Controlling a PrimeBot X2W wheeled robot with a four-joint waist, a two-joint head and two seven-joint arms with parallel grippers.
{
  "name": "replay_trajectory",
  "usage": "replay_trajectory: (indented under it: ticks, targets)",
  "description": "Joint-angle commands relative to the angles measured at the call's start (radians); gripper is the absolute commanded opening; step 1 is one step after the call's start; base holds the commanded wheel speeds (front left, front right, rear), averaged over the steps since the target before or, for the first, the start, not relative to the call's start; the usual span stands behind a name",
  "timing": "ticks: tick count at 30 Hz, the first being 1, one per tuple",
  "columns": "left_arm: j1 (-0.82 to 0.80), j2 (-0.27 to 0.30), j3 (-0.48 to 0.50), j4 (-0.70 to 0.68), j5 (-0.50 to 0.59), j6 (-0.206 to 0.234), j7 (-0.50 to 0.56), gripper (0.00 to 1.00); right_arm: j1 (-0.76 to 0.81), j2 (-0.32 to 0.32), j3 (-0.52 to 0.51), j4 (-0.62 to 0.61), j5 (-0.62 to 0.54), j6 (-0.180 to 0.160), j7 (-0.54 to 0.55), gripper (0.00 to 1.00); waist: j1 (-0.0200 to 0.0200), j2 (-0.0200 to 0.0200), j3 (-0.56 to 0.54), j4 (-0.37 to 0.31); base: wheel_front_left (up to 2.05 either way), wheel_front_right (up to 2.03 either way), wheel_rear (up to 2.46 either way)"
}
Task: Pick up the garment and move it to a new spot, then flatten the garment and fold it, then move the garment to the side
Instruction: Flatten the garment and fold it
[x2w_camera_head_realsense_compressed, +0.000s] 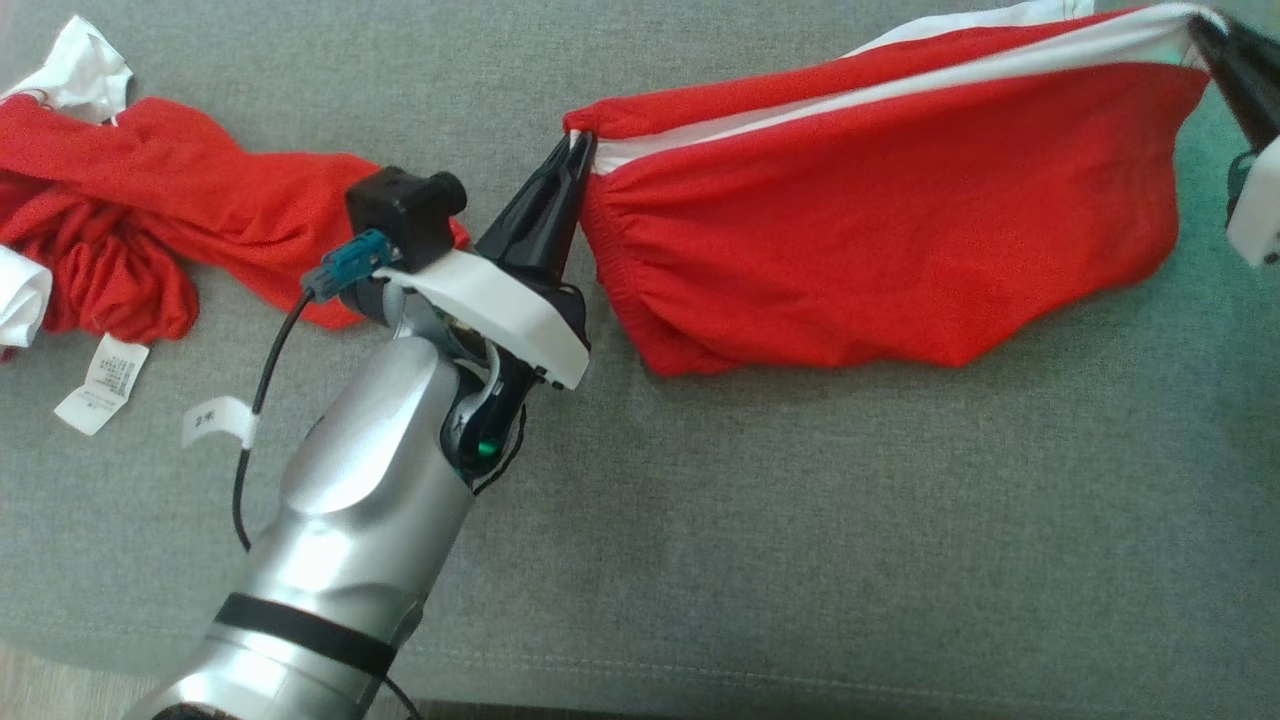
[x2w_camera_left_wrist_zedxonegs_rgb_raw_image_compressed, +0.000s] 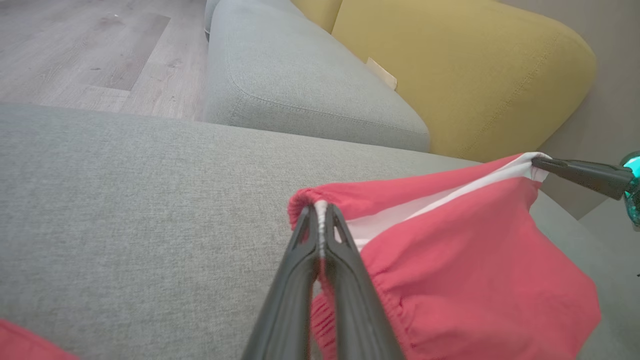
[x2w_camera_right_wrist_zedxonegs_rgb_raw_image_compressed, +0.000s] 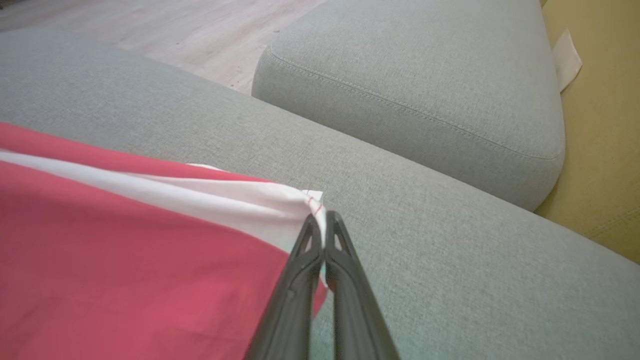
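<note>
Over the grey sofa seat (x2w_camera_head_realsense_compressed: 800, 520), the red garment (x2w_camera_head_realsense_compressed: 880, 230) hung stretched between the left gripper (x2w_camera_head_realsense_compressed: 580, 145) and the right gripper (x2w_camera_head_realsense_compressed: 1200, 25); each was pressed together, pinching one upper corner of it.

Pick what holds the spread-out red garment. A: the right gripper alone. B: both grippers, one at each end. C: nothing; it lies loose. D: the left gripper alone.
B: the left gripper pinches one end of the garment and the right gripper the other, both shut on it.
</note>
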Motion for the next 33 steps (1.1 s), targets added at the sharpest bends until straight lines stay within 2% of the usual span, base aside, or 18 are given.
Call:
replay_trajectory:
  ticks: [1,2,3,5,6,7,8,9,14,19,24,33]
  targets:
    - [-0.032,0.017,0.029,-0.022,0.008,0.001,-0.011,0.0,-0.013,-0.02,0.002,-0.01,0.008,-0.001,-0.016,0.27,0.0,0.0,0.002,-0.001,0.0,0.0,0.0]
    - [-0.036,0.017,0.037,-0.017,0.018,0.001,-0.012,0.0,-0.025,-0.015,0.014,0.004,0.011,-0.001,-0.027,0.3,0.0,0.0,0.004,-0.002,0.0,0.0,0.0]
    - [-0.039,0.017,0.045,-0.016,0.028,0.002,-0.012,0.16,-0.036,-0.01,0.026,0.017,0.013,-0.001,-0.043,0.37,0.0,0.0,0.005,-0.002,0.0,0.0,0.0]
    - [-0.038,0.016,0.058,-0.017,0.049,0.004,-0.012,0.32,-0.056,0.002,0.044,0.042,0.022,-0.001,-0.081,0.49,0.0,0.0,0.008,-0.005,0.0,0.0,0.0]
    - [-0.036,0.015,0.064,-0.019,0.059,0.004,-0.012,0.44,-0.065,0.008,0.05,0.054,0.025,-0.001,-0.105,0.85,0.0,0.0,0.01,-0.005,0.0,0.0,0.0]
    - [-0.034,0.015,0.07,-0.02,0.067,0.004,-0.012,0.57,-0.074,0.014,0.05,0.068,0.029,-0.001,-0.133,1.0,0.0,0.0,0.011,-0.006,0.0,0.0,0.0]
    - [-0.031,0.014,0.076,-0.022,0.074,0.005,-0.012,0.87,-0.082,0.02,0.05,0.085,0.031,-0.001,-0.159,1.0,0.0,0.0,0.012,-0.007,0.0,0.0,0.0]
    - [-0.029,0.014,0.082,-0.024,0.081,0.006,-0.012,1.0,-0.089,0.025,0.054,0.101,0.03,-0.001,-0.181,1.0,0.0,0.0,0.012,-0.007,0.0,0.0,0.0]
    - [0.005,0.013,0.109,-0.051,0.125,0.025,-0.012,1.0,-0.092,0.045,0.055,0.158,0.057,-0.001,-0.302,1.0,0.0,0.0,-0.01,-0.014,0.0,0.0,0.0]
    - [0.091,0.013,0.143,-0.148,0.199,0.067,-0.012,1.0,-0.04,0.053,0.063,0.189,0.095,-0.001,-0.382,1.0,0.0,0.0,-0.065,-0.027,0.0,0.0,0.0]
    - [0.242,0.013,0.185,-0.287,0.293,0.115,-0.012,1.0,0.073,0.066,0.076,0.198,0.155,-0.001,-0.398,1.0,0.0,0.0,-0.137,-0.039,0.0,0.0,0.0]
    - [0.508,0.013,0.212,-0.499,0.421,0.161,-0.012,1.0,0.24,0.101,0.071,0.224,0.225,-0.001,-0.401,1.0,0.0,0.0,-0.254,-0.034,0.0,0.0,0.0]
